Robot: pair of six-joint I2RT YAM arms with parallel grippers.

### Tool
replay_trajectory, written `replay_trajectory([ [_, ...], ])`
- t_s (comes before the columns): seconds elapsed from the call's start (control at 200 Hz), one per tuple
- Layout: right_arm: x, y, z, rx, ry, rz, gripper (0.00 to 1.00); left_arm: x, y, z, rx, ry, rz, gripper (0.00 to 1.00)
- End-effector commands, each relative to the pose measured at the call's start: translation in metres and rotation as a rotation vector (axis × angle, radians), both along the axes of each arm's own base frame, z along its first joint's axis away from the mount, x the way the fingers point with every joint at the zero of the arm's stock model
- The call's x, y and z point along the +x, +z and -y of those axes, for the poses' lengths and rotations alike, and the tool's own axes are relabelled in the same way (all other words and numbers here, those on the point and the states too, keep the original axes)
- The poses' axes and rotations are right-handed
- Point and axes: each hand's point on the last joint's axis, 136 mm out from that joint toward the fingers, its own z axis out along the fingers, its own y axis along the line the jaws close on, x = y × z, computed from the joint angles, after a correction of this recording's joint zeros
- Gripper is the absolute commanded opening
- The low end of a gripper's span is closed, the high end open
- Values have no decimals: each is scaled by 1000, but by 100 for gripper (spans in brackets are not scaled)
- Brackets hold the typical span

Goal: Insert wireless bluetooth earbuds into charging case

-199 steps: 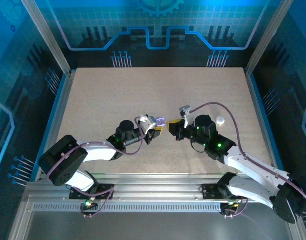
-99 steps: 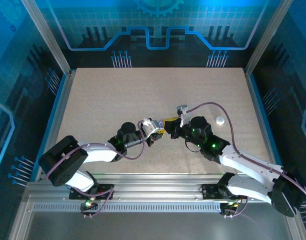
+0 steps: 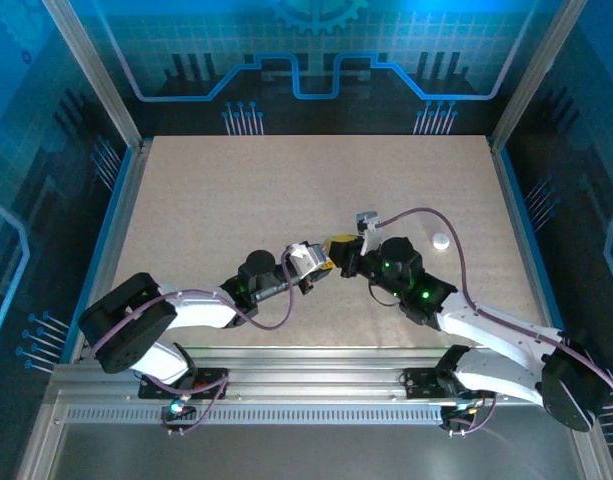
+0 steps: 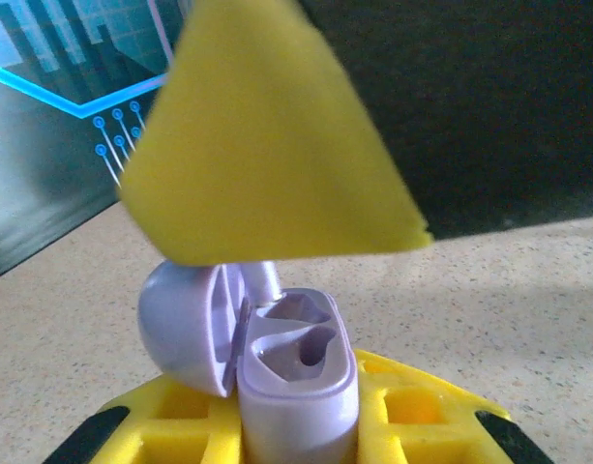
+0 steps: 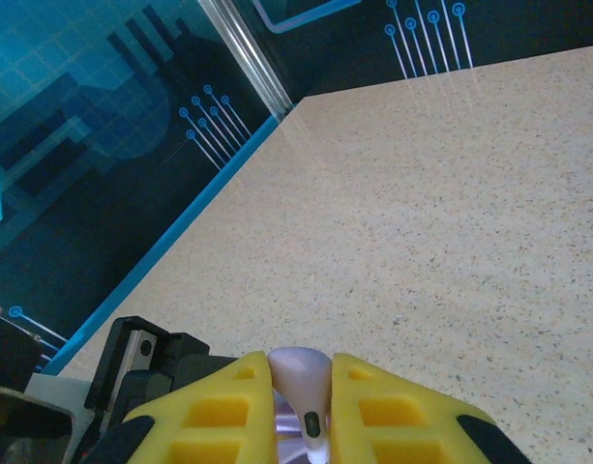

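**Two grippers meet tip to tip at mid-table: case in L, earbud in R**

Top view: the L gripper (image 3: 314, 262) and R gripper (image 3: 338, 245) sit just beside each other over the speckled table (image 3: 236, 190), L arm reaching in from the left, R arm from the right.

L wrist view: the L gripper (image 4: 296, 430) has its yellow fingers (image 4: 422, 416) closed on the charging case (image 4: 296, 372), one finger on each side of the base. The case is open. The base's long axis runs along the fingers, away from the lens, w/ the socket face turned up. The lid (image 4: 185, 324) hangs off the base's left edge, beyond the left finger, dome outward and hollow facing the base. A blurred yellow wedge (image 4: 267, 135) hangs very near the lens, above the case.

R wrist view: the R gripper (image 5: 301, 406) has its yellow fingers (image 5: 393, 406) pinched on a pale lavender earbud (image 5: 301, 379), held btwn the tips. Its long axis runs across the fingers, rounded end up between the tips.

Top view, far right: a small white round piece (image 3: 441, 241) lies on the table, apart from the R gripper; too small to tell what it is.
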Motion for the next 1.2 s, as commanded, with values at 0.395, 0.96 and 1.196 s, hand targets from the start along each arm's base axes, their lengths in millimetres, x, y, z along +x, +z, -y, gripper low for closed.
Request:
replay_trajectory([
  [0.395, -4, 5, 9, 49, -51, 16, 16, 4, 30, -6, -67, 55, 98, 15],
  [0.96, -2, 12, 9, 104, -69, 31, 17, 6, 30, -5, -77, 57, 75, 15],
  [1.196, -1, 14, 8, 117, -68, 31, 18, 5, 31, -5, -83, 57, 72, 15],
])
